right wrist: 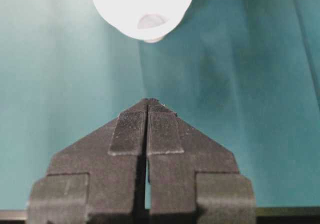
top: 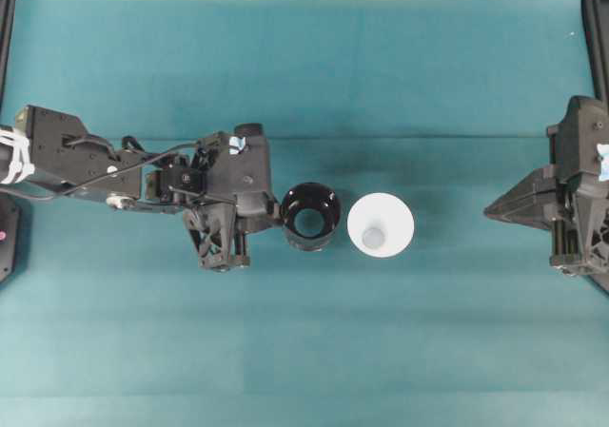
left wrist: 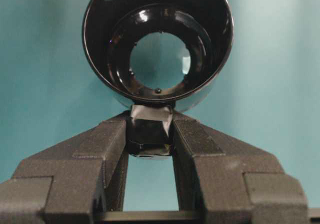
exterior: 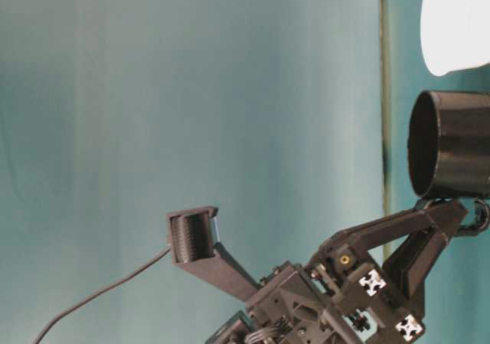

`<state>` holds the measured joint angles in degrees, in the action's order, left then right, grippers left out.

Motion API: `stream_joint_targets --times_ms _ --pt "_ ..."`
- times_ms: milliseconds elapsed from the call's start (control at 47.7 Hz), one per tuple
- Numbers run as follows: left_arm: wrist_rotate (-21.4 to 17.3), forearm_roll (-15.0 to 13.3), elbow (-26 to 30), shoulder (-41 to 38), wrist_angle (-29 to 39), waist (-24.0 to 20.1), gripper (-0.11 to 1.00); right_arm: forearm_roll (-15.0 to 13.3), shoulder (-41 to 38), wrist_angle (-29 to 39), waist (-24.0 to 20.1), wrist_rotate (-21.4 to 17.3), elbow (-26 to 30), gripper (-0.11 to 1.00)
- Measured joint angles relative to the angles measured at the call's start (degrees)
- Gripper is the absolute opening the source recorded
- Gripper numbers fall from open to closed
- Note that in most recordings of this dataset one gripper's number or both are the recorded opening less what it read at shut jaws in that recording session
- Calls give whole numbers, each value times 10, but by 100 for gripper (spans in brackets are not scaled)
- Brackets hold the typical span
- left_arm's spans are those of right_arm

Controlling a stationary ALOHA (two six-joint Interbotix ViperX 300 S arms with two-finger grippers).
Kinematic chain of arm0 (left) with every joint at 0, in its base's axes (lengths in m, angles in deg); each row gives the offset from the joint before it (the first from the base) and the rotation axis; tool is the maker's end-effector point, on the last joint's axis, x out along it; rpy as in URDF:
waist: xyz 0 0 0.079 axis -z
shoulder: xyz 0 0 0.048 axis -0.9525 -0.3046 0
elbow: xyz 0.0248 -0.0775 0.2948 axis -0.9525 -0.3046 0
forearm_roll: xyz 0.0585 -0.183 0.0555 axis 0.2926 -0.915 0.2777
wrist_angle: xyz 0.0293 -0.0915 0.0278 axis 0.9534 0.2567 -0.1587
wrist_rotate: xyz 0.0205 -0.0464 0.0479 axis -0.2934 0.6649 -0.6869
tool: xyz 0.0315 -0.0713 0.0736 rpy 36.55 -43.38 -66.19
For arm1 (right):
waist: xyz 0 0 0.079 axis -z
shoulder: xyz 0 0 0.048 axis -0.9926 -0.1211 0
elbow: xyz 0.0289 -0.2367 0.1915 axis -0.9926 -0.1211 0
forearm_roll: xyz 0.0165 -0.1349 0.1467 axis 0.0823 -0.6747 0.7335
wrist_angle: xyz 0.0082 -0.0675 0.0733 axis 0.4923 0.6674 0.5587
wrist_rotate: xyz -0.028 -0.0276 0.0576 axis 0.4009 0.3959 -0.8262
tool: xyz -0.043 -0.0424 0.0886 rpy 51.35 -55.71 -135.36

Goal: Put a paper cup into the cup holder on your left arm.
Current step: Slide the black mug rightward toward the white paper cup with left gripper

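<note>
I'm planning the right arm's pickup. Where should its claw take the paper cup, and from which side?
Probably at the rim. The paper cup stands upright and open-topped beside the cup holder, which the left claw holds. The shut right claw should open, then come from the cup's right in the overhead view, pinching the wall with one finger inside, since the holder crowds its left.

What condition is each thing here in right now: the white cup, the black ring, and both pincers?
paper cup: upright on the table, empty, nothing gripping it.
cup holder: empty, held beside the cup.
left pincer: clamped on the holder's taped tab.
right pincer: shut, empty, back from the cup.
</note>
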<state>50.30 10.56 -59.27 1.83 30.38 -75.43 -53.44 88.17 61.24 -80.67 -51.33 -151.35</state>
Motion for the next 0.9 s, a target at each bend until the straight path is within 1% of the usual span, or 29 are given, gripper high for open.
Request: stream_joint_targets --times_ms 566,901 --pt "0 0 4 -12 -10 -4 30 0 0 0 0 0 0 -2" --pt "4 0 19 -20 -11 -2 30 0 0 0 1 0 0 -2"
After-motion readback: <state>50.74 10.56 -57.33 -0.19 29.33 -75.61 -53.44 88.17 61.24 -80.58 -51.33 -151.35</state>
